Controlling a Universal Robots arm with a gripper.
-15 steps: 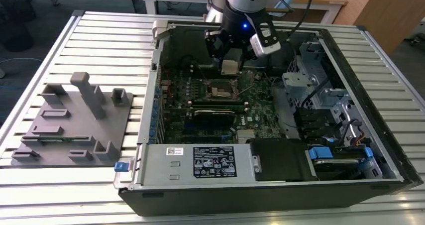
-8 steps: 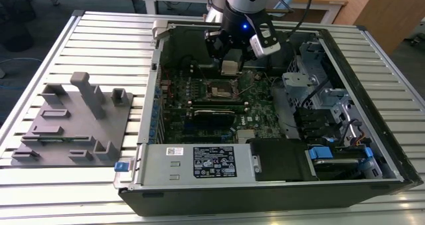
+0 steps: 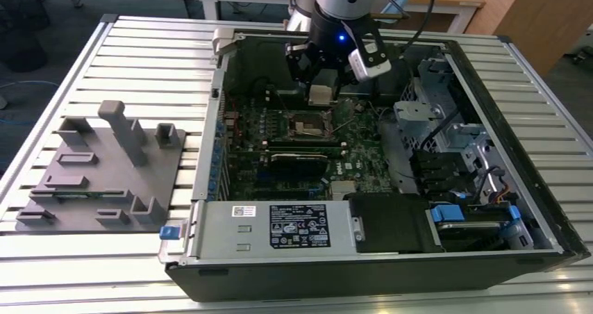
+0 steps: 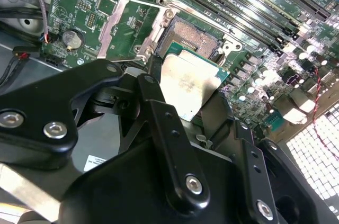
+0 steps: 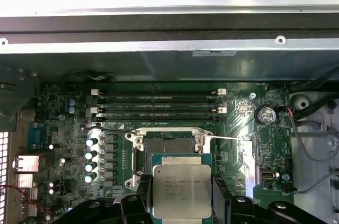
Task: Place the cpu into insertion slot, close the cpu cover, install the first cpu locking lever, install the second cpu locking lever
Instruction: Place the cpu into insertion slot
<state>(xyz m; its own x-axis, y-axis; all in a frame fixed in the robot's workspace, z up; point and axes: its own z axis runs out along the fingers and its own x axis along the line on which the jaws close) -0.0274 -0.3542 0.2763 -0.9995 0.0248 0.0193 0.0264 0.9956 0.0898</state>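
**Chip pinched over an open socket**

Gripper (image 5: 181, 198) fingers (image 5: 142, 203) are pressed against opposite edges of the cpu (image 5: 181, 189), pinching the flat silver chip between them. In the second wrist view the black fingers (image 4: 152, 89) flank the cpu (image 4: 188, 86), which is tilted with its metal top to the camera. In the exterior view the gripper (image 3: 321, 97) hangs inside the open computer case (image 3: 371, 276), with the cpu (image 3: 321, 94) at its tip.

Just beyond the chip lies the insertion slot (image 5: 169, 144), its dark contact field bare; the cpu is not seated in it. The second wrist view shows the slot (image 4: 197, 36) uncovered, and the cpu cover (image 4: 109, 29) is swung open beside it, green board showing through its window. A thin wire lever (image 5: 228, 138) sticks out from one corner of the slot.

Past the slot run long black memory slots (image 5: 159, 97). In the exterior view the insertion slot (image 3: 309, 124) sits on the green motherboard (image 3: 278, 171). The case rests on a slatted metal table (image 3: 139, 43), and a grey fixture tray (image 3: 102, 189) stands at the exterior view's left.
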